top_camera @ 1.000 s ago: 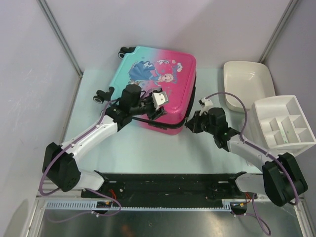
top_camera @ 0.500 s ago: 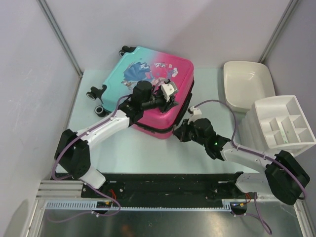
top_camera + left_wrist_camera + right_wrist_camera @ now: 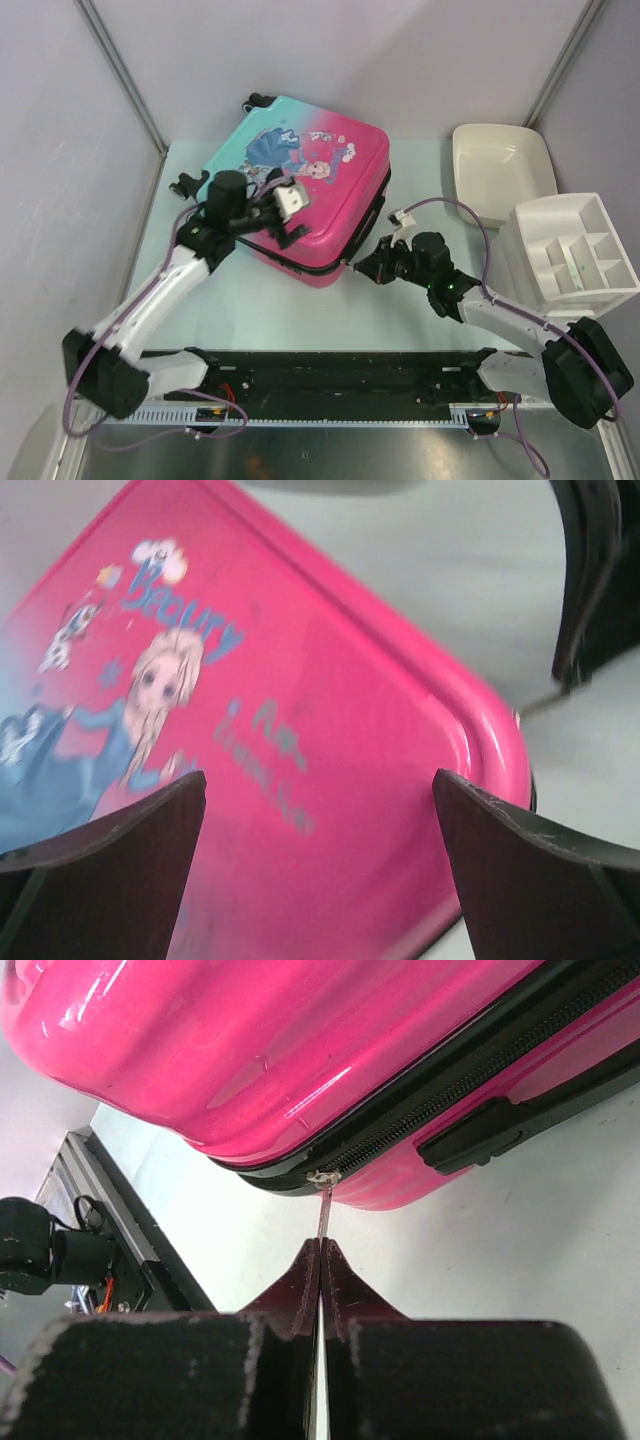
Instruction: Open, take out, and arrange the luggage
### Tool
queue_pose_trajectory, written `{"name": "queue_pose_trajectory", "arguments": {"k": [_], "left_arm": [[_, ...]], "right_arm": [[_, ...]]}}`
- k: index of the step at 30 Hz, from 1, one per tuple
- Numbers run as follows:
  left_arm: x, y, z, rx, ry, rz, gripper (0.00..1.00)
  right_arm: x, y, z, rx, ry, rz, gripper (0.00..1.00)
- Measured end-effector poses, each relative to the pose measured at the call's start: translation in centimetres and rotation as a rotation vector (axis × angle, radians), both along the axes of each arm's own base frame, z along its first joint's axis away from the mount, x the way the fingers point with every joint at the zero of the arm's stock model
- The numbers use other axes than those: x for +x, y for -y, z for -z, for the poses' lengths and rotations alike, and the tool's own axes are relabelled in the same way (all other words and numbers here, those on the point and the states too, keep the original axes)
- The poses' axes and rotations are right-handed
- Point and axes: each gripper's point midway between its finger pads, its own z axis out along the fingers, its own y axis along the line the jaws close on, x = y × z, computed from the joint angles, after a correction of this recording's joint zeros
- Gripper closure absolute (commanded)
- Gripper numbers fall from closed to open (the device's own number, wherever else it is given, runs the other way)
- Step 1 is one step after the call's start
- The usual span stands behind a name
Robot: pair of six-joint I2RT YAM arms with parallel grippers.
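The luggage [image 3: 318, 200] lies flat on the table, its pink-to-teal lid with the princess print facing up and its wheels at the far left. My left gripper [image 3: 287, 222] hovers open over the lid; in the left wrist view its two dark fingers [image 3: 100, 865] stand wide apart above the pink shell [image 3: 330, 710], holding nothing. At the luggage's near right corner my right gripper [image 3: 321, 1245] is shut on the thin zipper pull [image 3: 322, 1205], which hangs from the black zipper line [image 3: 450, 1090]. The lid is still closed along that line.
A white tub [image 3: 500, 170] sits at the back right. A white compartment organiser [image 3: 570, 250] stands tilted at the right edge, close to my right arm. The black base rail [image 3: 340, 370] runs along the near edge. Walls close in on the left and the back.
My left gripper has opened wide and drawn back to the left over the lid. The luggage has turned slightly. My right gripper stays shut at the corner, shifted a little left.
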Motion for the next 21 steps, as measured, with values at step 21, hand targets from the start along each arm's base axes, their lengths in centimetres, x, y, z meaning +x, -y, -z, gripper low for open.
{"name": "queue_pose_trajectory", "arguments": {"k": [21], "left_arm": [[-2.5, -5.5, 5.4, 0.336, 0.169, 0.082, 0.00]], "right_arm": [[1.3, -1.0, 3.2, -0.051, 0.076, -0.132, 0.66]]}}
